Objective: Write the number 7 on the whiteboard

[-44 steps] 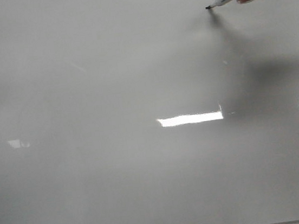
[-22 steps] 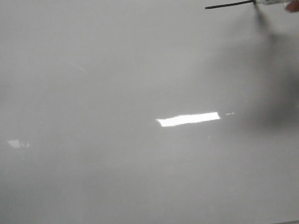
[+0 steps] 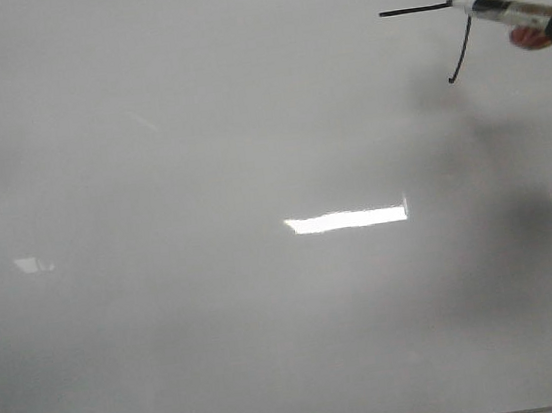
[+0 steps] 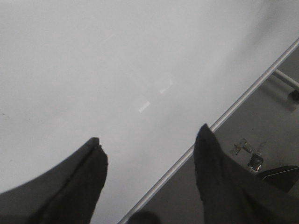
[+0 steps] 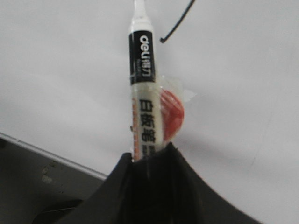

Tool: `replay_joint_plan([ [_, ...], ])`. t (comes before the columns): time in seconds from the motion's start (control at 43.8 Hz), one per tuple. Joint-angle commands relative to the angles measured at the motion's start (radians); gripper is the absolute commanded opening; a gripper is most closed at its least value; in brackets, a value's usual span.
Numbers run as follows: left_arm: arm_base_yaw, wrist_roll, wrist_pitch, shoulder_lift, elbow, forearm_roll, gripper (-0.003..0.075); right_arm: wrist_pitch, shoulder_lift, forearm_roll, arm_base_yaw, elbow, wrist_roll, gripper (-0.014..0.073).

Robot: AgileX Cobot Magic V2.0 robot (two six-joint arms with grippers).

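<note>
The 7 (image 3: 441, 30) sits in the far right corner of the whiteboard (image 3: 218, 304): top bar drawn, slanted downstroke ending in a small hook. It looks complete. The marker (image 3: 498, 7) tip lies over the bar's right end; touching or lifted, I can't tell. The right gripper (image 5: 149, 161) pinches the marker. The left gripper (image 4: 149, 154) hangs spread, holding nothing. What's left, probably, is pulling away.
</note>
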Motion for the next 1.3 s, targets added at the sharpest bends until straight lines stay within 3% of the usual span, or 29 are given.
replay_joint_plan([
  [0.0, -0.015, 0.058, -0.056, -0.008, -0.054, -0.065, 0.0407, 0.096, -0.105, 0.007, 0.034, -0.039, -0.065, -0.0067],
  [0.228, -0.177, 0.194, -0.004, 0.049, -0.129, -0.12, 0.0419, 0.291, -0.221, 0.033, 0.205, -0.039, -0.338, -0.0067],
  [0.411, -0.356, 0.246, 0.036, 0.169, -0.203, -0.133, 0.0541, 0.356, -0.233, 0.119, 0.309, -0.039, -0.469, -0.0067],
  [0.64, -0.537, 0.281, 0.042, 0.334, -0.316, -0.133, 0.0542, 0.359, -0.233, 0.139, 0.329, -0.039, -0.483, -0.0067],
  [0.891, -0.6, 0.297, 0.036, 0.452, -0.404, -0.164, 0.0541, 0.357, -0.233, 0.138, 0.329, -0.039, -0.483, -0.0067],
  [1.028, -0.601, 0.355, 0.045, 0.476, -0.414, -0.234, 0.049, 0.354, -0.233, 0.138, 0.329, -0.039, -0.483, -0.0067],
  [1.279, -0.596, 0.403, 0.074, 0.478, -0.414, -0.281, 0.0301, 0.354, -0.233, 0.138, 0.329, -0.039, -0.483, -0.0067],
])
